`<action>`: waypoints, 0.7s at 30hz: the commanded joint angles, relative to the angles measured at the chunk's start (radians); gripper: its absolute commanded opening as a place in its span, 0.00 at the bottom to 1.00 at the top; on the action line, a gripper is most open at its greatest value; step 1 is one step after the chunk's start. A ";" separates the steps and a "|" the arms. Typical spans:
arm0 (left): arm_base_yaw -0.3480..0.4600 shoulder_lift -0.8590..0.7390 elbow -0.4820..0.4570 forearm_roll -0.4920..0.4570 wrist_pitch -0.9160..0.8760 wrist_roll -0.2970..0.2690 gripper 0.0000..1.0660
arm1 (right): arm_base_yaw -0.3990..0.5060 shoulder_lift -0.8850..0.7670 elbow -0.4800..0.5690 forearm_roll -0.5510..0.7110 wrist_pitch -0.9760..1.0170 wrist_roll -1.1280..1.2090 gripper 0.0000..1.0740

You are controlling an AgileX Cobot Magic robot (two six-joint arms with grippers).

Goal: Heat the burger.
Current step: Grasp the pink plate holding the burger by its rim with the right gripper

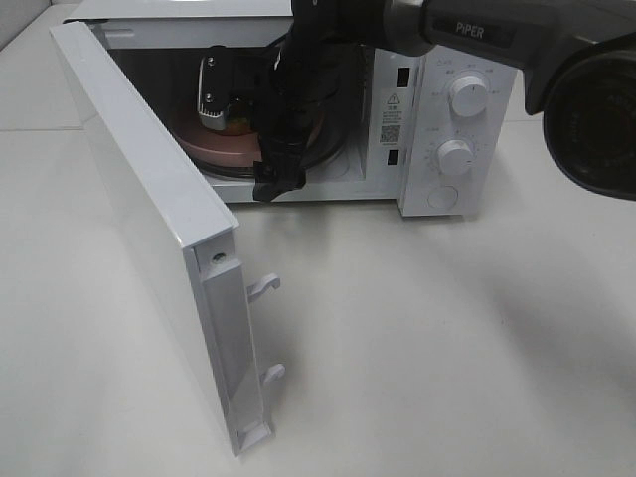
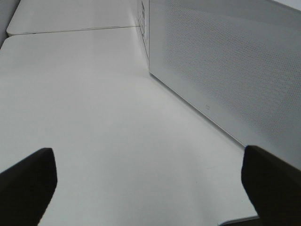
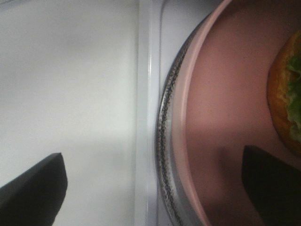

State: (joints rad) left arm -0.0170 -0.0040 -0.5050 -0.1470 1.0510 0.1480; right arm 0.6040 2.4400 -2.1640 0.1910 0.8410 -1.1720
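The burger, an orange-brown bun with green leaf, sits on a round pink plate on the glass turntable inside the open microwave. In the high view only a sliver of the burger shows behind the arm, on the pink plate. My right gripper reaches into the oven cavity and stands open. One of its fingers is over the plate near the burger, the other over the white table in front of the oven, with nothing between them. My left gripper is open above the bare table.
The microwave door swings wide open to the left, its latch hooks sticking out. The left wrist view shows the door's perforated outer face close by. Two white knobs sit on the control panel. White table lies in front.
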 commanded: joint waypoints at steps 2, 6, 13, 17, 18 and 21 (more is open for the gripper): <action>-0.004 -0.017 0.002 -0.006 -0.012 -0.006 0.96 | 0.000 0.000 -0.006 -0.056 -0.031 0.048 0.92; -0.004 -0.017 0.002 -0.006 -0.012 -0.006 0.96 | 0.000 0.000 -0.006 -0.114 -0.062 0.104 0.92; -0.004 -0.017 0.002 -0.006 -0.012 -0.006 0.96 | 0.000 0.008 -0.006 -0.116 -0.064 0.104 0.92; -0.004 -0.017 0.002 -0.006 -0.012 -0.006 0.96 | 0.001 0.008 -0.006 -0.116 -0.071 0.104 0.92; -0.004 -0.017 0.002 -0.006 -0.012 -0.006 0.96 | 0.001 0.008 -0.006 -0.116 -0.071 0.104 0.92; -0.004 -0.017 0.002 -0.006 -0.012 -0.006 0.96 | 0.001 0.012 -0.006 -0.116 -0.084 0.104 0.92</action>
State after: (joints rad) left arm -0.0170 -0.0040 -0.5050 -0.1470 1.0510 0.1480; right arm 0.6040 2.4440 -2.1640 0.0780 0.7690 -1.0750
